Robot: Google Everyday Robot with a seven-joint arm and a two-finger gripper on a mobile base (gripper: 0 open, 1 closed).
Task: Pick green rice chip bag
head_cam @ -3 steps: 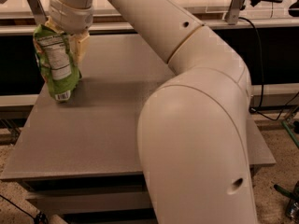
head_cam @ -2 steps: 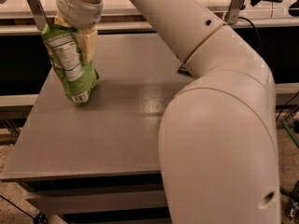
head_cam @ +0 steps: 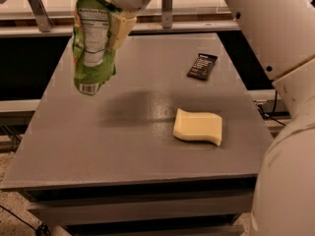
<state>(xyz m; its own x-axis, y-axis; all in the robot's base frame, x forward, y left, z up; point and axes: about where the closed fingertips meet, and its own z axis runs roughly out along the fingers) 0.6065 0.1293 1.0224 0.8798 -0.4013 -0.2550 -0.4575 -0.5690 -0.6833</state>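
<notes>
Compared with one second ago, the green rice chip bag [head_cam: 92,48] no longer stands on the table [head_cam: 123,151]. It now hangs in the air above the table's far left part, clear of the surface, and its shadow lies on the grey top below. The gripper [head_cam: 112,26] is at the top left of the view, clenched on the upper part of the bag, with one pale finger [head_cam: 121,31] pressed against the bag's right side.

The pick looks nearly done, but some things can still fail. The bag hangs tilted, with the barcode end down, and only its upper part is held. Because the film is crinkly and smooth, I judge that a quick move or a swing can make it slip out and fall back on the table. The metal post [head_cam: 167,6] behind is near, so a careless lift can knock the bag against it. The black packet [head_cam: 202,66] and the yellow sponge [head_cam: 198,127] lie well apart, so they are not a danger.
</notes>
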